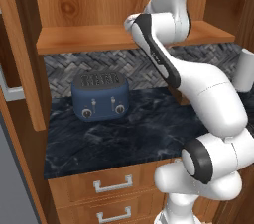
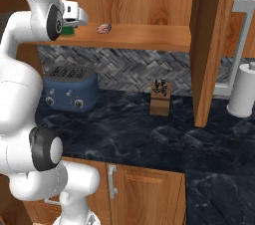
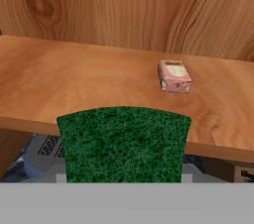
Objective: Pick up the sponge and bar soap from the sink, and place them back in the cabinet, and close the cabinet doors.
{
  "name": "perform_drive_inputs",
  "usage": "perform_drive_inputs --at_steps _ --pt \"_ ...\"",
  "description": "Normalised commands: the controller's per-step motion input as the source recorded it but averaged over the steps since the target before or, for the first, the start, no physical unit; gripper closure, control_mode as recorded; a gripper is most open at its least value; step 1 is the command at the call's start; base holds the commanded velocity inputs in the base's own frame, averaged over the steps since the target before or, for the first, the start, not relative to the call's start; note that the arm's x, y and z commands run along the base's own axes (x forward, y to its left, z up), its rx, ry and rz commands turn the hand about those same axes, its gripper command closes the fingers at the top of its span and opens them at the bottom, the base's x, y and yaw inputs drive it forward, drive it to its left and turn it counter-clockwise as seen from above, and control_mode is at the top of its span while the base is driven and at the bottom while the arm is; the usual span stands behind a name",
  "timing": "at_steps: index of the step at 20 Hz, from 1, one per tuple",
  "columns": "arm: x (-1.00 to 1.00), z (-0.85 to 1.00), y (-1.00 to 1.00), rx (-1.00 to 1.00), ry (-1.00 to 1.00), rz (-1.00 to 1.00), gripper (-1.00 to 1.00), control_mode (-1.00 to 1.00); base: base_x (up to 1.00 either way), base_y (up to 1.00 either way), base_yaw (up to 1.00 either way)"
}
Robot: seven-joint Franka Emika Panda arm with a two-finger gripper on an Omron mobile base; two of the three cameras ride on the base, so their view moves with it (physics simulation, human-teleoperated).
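My gripper [image 2: 70,26] is raised to the front left edge of the cabinet's shelf [image 2: 149,37] and is shut on the sponge [image 2: 67,31]. In the hand view the sponge's dark green face [image 3: 124,143] covers my fingertips and hangs just before the shelf's front edge [image 3: 74,79]. The pinkish bar soap [image 3: 174,76] lies on the shelf, farther in and to the right; it also shows in the right base view [image 2: 104,28]. Both cabinet doors stand open: the left door [image 1: 22,64] and the right door [image 2: 211,45] with its silver handle [image 2: 239,45]. The sink is out of view.
A blue toaster [image 1: 100,95] stands on the dark marble counter [image 1: 129,139] under the shelf. A knife block [image 2: 160,97] sits to its right, and a white paper towel roll [image 2: 245,89] stands beyond the right door. Drawers [image 1: 113,184] run below the counter.
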Motion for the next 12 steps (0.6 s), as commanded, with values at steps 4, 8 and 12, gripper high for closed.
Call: perform_drive_inputs --at_steps 4,8,12 --pt "0.15 -0.22 0.02 0.0 0.0 0.0 1.0 -1.0 0.0 0.0 0.0" --pt "0.15 -0.22 0.0 0.02 0.0 0.0 1.0 -1.0 0.0 0.0 0.0" --pt "0.19 -0.15 0.0 0.03 0.0 0.0 1.0 -1.0 0.0 0.0 0.0"
